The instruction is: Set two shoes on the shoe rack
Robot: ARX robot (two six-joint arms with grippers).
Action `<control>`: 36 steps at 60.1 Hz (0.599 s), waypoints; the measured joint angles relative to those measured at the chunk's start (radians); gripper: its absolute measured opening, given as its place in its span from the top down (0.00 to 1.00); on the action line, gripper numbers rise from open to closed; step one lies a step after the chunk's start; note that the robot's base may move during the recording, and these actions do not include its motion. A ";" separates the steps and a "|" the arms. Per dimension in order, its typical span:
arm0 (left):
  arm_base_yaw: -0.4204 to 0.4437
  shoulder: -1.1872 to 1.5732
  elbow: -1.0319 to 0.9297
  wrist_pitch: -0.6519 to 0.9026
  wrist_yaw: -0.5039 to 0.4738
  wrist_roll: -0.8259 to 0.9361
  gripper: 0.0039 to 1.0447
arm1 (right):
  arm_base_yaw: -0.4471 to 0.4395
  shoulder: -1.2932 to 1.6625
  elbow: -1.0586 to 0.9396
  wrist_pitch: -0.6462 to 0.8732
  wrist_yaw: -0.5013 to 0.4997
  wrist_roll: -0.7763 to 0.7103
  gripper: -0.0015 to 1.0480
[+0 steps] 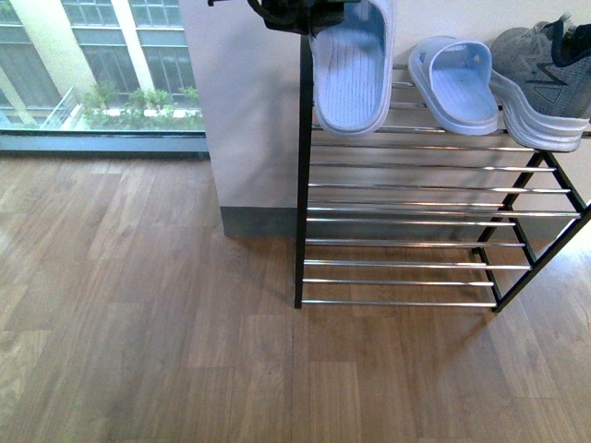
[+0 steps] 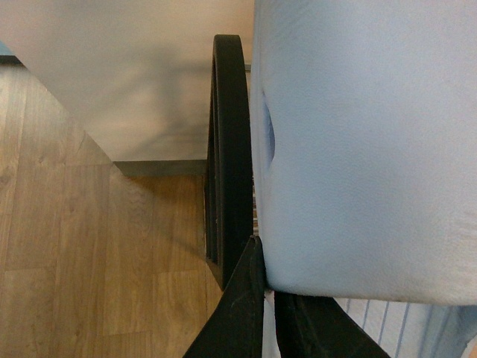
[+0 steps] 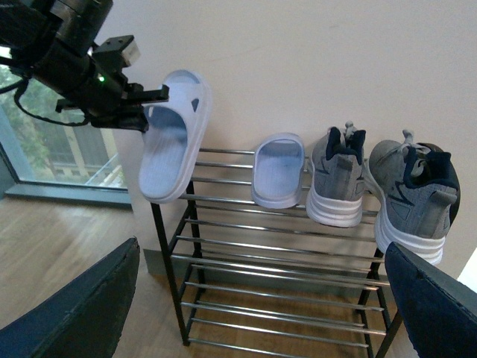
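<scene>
- Two pale blue slides were in play: one slide (image 3: 276, 171) already lay on the top tier of the shoe rack (image 1: 416, 221), and the other slide (image 1: 352, 66) hung heel-down over the rack's left end.
- The left hand (image 3: 146, 106) was clamped on the hanging slide's strap end, beside the black side frame (image 2: 229, 160).
- Grey sneakers (image 3: 373, 186) sat on the top tier, at the far end from the hanging slide.
- The right hand's fingers (image 3: 82, 313) stood wide apart, holding nothing, well back from the rack.
- Doing this step well probably meant levelling the sole, moving it inward clear of the frame, and letting it bridge several rods before releasing.
</scene>
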 joint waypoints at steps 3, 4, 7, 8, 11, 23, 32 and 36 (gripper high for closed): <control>-0.003 0.063 0.089 -0.038 0.000 -0.007 0.98 | 0.000 0.000 0.000 0.000 0.000 0.000 0.09; -0.005 0.090 0.129 -0.057 0.000 -0.011 0.98 | 0.000 0.000 0.000 0.000 0.000 0.000 0.09; -0.009 0.155 0.232 -0.109 0.003 -0.021 0.98 | 0.000 0.000 0.000 0.000 0.000 0.000 0.09; -0.011 0.176 0.266 -0.127 0.004 -0.027 0.98 | 0.000 0.000 0.000 0.000 0.000 0.000 0.09; -0.017 0.255 0.400 -0.201 0.005 -0.041 0.98 | 0.000 0.000 0.000 0.000 0.000 0.000 0.09; -0.030 0.392 0.601 -0.312 0.004 -0.051 0.98 | 0.000 0.000 0.000 0.000 0.000 0.000 0.09; -0.032 0.426 0.670 -0.332 -0.002 -0.074 0.93 | 0.000 0.000 0.000 0.000 0.000 0.000 0.09; -0.032 0.428 0.697 -0.331 0.004 -0.074 0.85 | 0.000 0.000 0.000 0.000 0.000 0.000 0.09</control>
